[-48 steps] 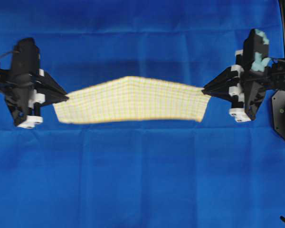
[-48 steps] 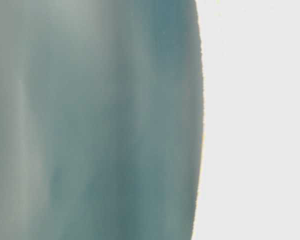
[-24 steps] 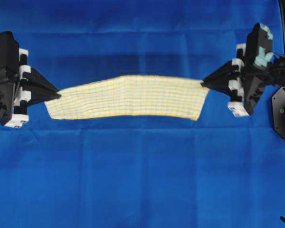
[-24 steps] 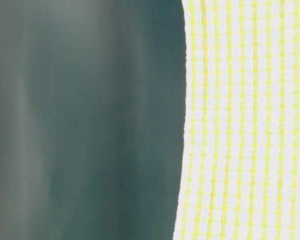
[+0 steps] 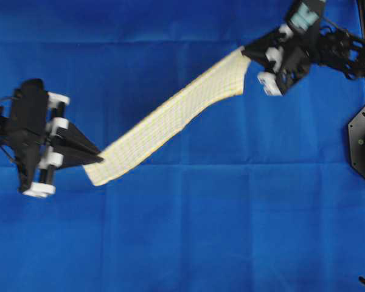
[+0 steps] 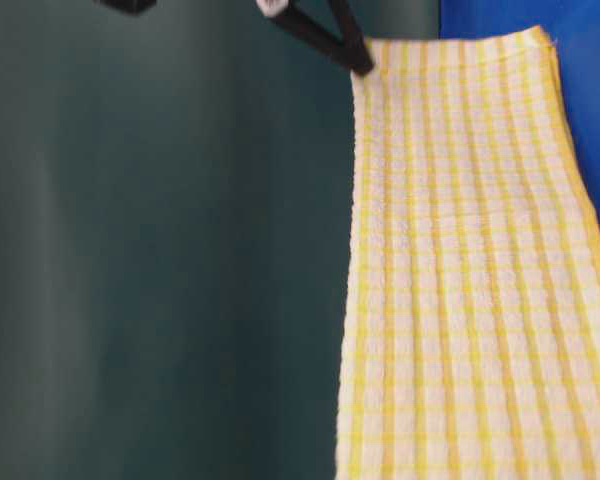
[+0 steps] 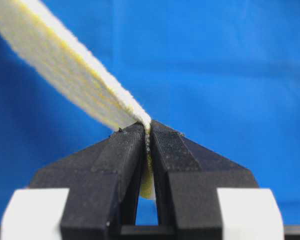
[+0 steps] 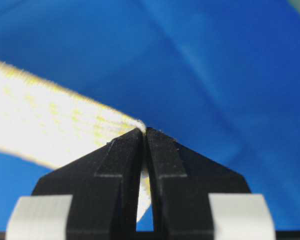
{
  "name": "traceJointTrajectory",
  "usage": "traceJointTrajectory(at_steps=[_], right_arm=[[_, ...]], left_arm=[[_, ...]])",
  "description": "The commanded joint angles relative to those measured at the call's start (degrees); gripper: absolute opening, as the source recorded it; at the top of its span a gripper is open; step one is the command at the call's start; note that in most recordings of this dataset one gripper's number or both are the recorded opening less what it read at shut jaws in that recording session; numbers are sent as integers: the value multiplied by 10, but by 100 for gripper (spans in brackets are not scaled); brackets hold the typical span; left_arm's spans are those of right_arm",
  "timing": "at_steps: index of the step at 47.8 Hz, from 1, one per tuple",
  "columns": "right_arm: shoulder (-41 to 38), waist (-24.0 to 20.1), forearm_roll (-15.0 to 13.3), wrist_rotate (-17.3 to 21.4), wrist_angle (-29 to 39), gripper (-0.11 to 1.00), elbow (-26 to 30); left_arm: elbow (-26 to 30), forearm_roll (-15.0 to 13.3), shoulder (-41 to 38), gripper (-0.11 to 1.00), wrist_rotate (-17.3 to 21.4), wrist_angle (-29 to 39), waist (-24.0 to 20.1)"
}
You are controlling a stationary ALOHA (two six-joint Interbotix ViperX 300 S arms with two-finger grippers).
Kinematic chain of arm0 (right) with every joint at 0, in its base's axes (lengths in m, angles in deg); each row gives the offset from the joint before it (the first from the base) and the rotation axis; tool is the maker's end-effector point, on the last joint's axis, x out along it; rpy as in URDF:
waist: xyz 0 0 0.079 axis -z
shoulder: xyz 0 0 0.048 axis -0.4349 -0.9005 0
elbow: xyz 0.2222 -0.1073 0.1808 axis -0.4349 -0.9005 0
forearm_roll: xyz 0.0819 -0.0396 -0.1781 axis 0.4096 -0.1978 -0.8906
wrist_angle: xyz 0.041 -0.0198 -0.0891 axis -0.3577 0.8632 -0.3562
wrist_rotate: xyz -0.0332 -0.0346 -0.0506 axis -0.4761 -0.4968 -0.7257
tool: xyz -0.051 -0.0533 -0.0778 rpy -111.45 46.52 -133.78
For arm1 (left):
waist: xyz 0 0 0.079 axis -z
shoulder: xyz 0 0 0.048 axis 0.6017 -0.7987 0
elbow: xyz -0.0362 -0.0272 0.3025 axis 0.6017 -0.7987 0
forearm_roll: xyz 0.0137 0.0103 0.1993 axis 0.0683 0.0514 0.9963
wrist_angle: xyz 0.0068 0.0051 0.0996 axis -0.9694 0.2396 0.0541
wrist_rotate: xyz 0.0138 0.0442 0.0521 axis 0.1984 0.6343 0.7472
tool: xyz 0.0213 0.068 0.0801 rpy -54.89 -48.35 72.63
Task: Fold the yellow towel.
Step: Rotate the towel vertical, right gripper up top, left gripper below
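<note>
The yellow towel, white with fine yellow checks, hangs in the air as a long band running diagonally from lower left to upper right above the blue cloth. My left gripper is shut on its lower left corner, the cloth pinched between the black jaws. At the upper right my right gripper is shut on the other end of the towel. Seen from table level, the towel hangs close in front, with a black gripper tip holding its top corner.
A large plain blue cloth covers the whole table under the towel. Black equipment stands along the right edge. A dark blurred surface fills the left of the table-level view.
The right gripper swung back and slightly left; the left gripper came down and inward. The towel went from a level span to a steep diagonal.
</note>
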Motion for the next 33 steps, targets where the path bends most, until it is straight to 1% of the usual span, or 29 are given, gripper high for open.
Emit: traceJointTrajectory(at_steps=[1,8,16,23,33], right_arm=[[-21,18,-11,-1,-6,2,36],[-57,34,-26,-1,-7,2,75],[-98,46,-44,-2,-8,2,125],[-127,54,-58,-2,-4,2,163],[-149,60,-63,-4,1,2,195]], left_arm=[[37,-1,-29,3,1,-7,11],[87,1,-83,3,4,-9,19],[162,2,-157,3,10,-9,23],[229,2,-217,3,26,-9,23],[322,2,-287,3,54,-9,23]])
